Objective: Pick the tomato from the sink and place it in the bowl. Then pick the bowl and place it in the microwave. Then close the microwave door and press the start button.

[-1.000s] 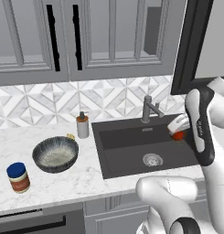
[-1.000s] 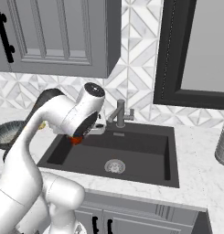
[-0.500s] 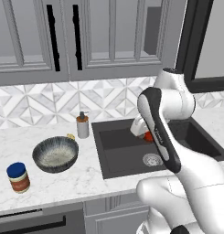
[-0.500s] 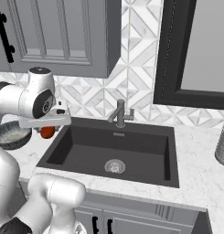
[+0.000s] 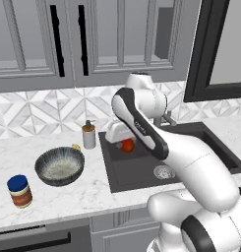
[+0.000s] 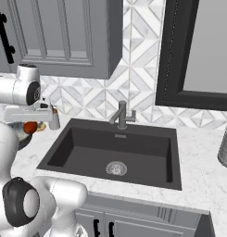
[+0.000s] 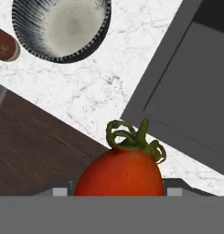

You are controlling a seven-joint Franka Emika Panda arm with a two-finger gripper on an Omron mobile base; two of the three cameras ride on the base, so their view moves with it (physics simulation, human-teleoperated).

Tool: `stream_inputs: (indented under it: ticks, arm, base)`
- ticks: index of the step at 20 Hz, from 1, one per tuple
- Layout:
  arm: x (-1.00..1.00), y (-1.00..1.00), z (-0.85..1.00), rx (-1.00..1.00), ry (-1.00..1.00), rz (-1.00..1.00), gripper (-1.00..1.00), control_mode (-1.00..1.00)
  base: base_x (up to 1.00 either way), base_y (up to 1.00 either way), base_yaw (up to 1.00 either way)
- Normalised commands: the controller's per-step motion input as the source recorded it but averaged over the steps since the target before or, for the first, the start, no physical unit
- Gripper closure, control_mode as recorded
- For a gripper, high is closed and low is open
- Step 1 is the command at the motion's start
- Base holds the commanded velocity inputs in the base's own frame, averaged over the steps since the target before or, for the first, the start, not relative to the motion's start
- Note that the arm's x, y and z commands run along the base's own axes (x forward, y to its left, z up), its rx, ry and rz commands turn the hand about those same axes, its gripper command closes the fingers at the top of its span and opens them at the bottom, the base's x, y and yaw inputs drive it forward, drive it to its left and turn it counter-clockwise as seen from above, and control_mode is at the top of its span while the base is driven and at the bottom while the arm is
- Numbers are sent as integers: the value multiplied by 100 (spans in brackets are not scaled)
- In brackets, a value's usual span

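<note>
My gripper (image 5: 125,141) is shut on the tomato (image 5: 127,145), a small red-orange ball with a green stem. It hangs above the left rim of the sink (image 5: 141,170), a dark grey basin. From the right base view the gripper (image 6: 30,123) and tomato (image 6: 30,127) sit just left of the sink (image 6: 87,152). The bowl (image 5: 59,166), dark streaked outside and pale inside, stands empty on the counter left of the gripper. In the hand view the tomato (image 7: 120,176) is low and close, and the bowl (image 7: 62,27) lies far off at the top left.
A blue-lidded jar (image 5: 20,191) stands near the counter's front left. A soap bottle (image 5: 88,135) stands between bowl and sink. The faucet (image 6: 122,115) rises behind the basin, and the drain (image 6: 116,168) lies in its floor. A metal container (image 6: 224,148) is at the right.
The arm has swung left across the sink with the tomato held, from the basin's right side to its left rim, closer to the bowl.
</note>
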Motion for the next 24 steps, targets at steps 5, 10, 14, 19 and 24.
stream_inputs:
  ticks: [5,10,14,19,24]
  arm:
    - [35,91,-20,1,0,0,100,-100]
    - [31,98,-4,0,-1,0,100,-100]
    - [18,90,-23,0,-2,-3,100,-100]
    - [17,49,-28,0,-7,-4,100,-100]
    - [22,21,-13,-3,0,-6,100,-100]
  base:
    - [0,0,0]
    - [0,0,0]
    - [0,0,0]
    - [0,0,0]
    - [0,0,0]
